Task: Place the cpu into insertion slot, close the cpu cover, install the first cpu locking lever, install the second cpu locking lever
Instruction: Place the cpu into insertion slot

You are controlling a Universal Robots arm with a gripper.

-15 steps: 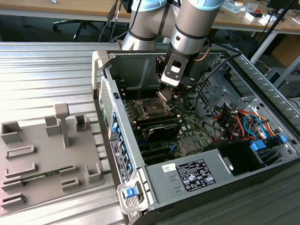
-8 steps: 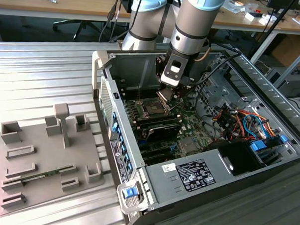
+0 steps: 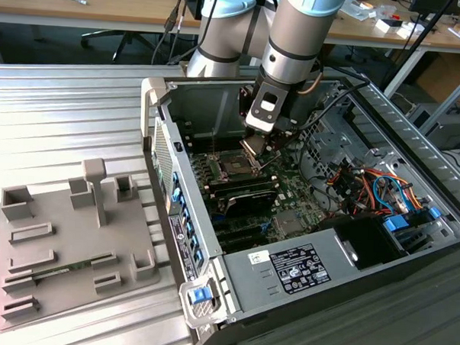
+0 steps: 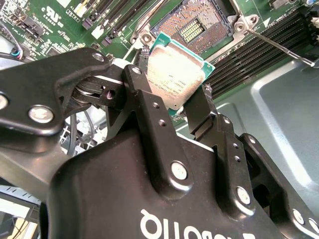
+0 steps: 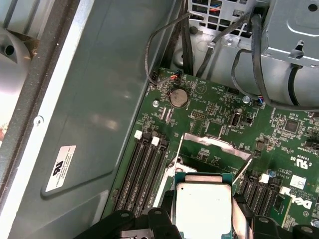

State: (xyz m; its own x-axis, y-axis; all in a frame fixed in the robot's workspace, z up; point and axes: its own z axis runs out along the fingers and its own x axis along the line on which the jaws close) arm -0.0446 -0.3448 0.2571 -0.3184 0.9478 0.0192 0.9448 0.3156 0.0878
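Inside the open computer case (image 3: pixel 194 217), above the green motherboard (image 5: pixel 214 107), the gripper (image 4: pixel 169 97) holds the cpu (image 4: pixel 175 69) by two opposite edges. Its jaws are drawn in narrow on the chip, whose dull metal face is turned toward the wrist cameras. In the second wrist view the cpu hangs just short of the insertion slot (image 4: pixel 197 27), whose field of gold contacts lies bare. Chip and socket look apart, though whether the chip is level with the socket cannot be told. In the first wrist view the cpu cover (image 5: pixel 217 144) stands raised on its hinge beyond the chip. A thin locking lever (image 4: pixel 279 47) juts free beside the socket, so neither seems to block the way down. The step in hand looks to be the placing itself. To do it well, the chip's edges probably need squaring with the socket's rim and its face levelling, since a dipped corner could catch the contacts. It should settle without pressing, fingers clear of the rim.
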